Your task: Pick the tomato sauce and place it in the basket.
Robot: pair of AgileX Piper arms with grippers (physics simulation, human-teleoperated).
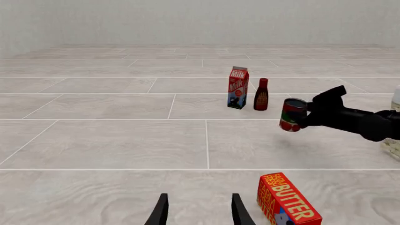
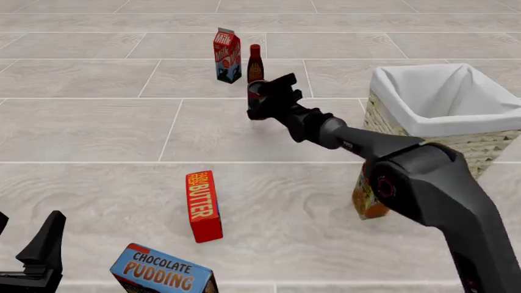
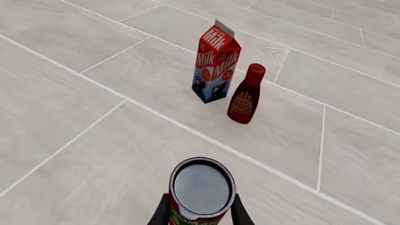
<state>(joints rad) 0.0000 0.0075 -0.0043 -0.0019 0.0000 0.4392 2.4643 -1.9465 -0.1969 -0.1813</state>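
While the right end effector (image 3: 200, 211) pinches the tomato sauce (image 1: 292, 114) aloft, it should rise higher, then swing toward the basket (image 2: 391, 119); the left end effector (image 1: 198, 211) idles spread.

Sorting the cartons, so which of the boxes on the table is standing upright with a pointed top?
The milk carton, at the far side beside the dark-red bottle. The butter box and chocolate pudding box are flat-ended and lie nearer the arms.

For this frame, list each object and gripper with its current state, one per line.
tomato sauce can: upright, lifted off the floor, gripped by right gripper
left gripper: open, holding nothing
basket: upright, nothing visible inside
milk carton: standing, closed
sauce bottle: standing, capped
butter box: lying flat
chocolate pudding box: lying flat
orange carton behind the right arm: mostly hidden
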